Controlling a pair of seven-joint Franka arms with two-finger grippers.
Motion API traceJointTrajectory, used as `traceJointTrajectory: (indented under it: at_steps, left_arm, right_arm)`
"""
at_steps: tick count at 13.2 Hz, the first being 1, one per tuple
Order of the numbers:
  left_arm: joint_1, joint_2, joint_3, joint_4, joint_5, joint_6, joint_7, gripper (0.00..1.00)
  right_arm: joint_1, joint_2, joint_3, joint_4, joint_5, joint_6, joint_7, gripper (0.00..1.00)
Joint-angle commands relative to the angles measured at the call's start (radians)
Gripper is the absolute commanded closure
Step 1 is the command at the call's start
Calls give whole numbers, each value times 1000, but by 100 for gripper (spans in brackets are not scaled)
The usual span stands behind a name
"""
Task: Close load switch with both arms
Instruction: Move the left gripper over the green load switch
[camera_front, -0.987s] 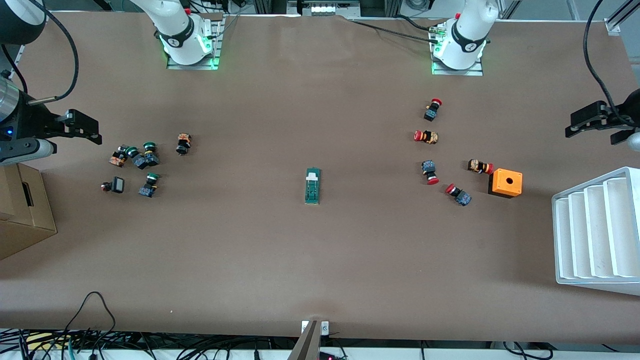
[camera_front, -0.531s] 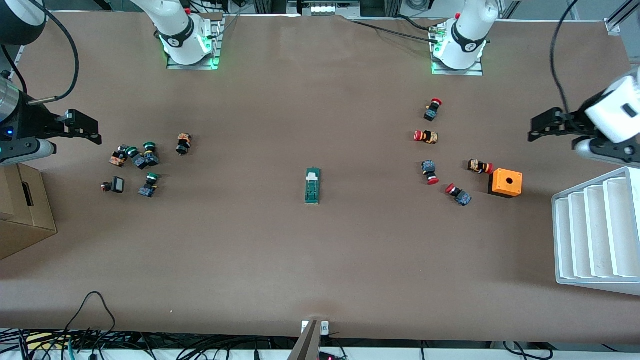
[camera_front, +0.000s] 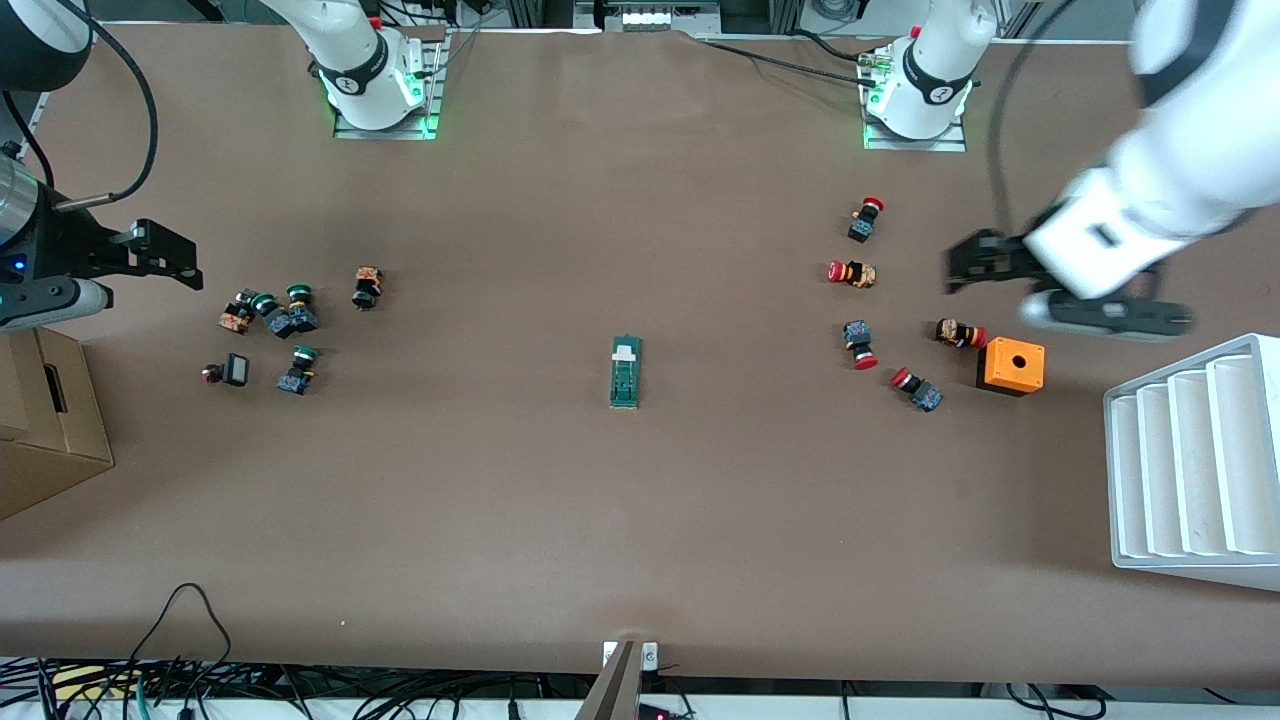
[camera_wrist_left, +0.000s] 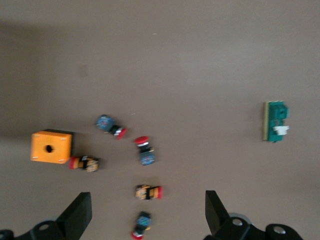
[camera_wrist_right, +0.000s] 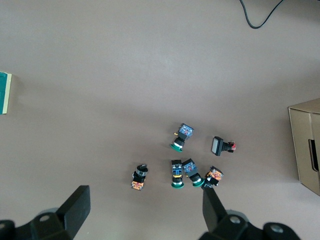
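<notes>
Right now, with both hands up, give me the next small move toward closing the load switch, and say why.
Probably carry the left hand on toward the load switch. That hand is open and over the red-capped buttons, well short of the switch, which lies untouched mid-table. The right hand waits open over the green-capped buttons at its own end.

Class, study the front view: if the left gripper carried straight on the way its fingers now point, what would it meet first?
The left gripper, open and up over the table, points toward the red-capped push button lying on its side. That button looks first in line, though the gripper's height is unclear and it might pass above it.
</notes>
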Motion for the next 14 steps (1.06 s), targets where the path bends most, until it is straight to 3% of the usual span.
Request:
traceJointTrajectory:
  at_steps: [1,3,6,11,14]
  left_arm:
    - [1,74,-122,5,2,104,-174,0]
    - [-17,128,-186,-18,7,220,-292,0]
    - [-100,180,-189,-78,52,388,-395,0]
    - [-244,252,-191,-187,282,639,-674,0]
    - [-293,261,-191,-317,481,858,-872,0]
  right_arm:
    - [-4,5,1,21,0,-7,-13,1]
    - [-4,5,1,20,0,-7,-15,1]
    - [-7,5,0,20,0,-7,-15,1]
    - [-7,5,0,20,0,-7,-15,0]
    - [-8,5,0,20,0,-9,-17,0]
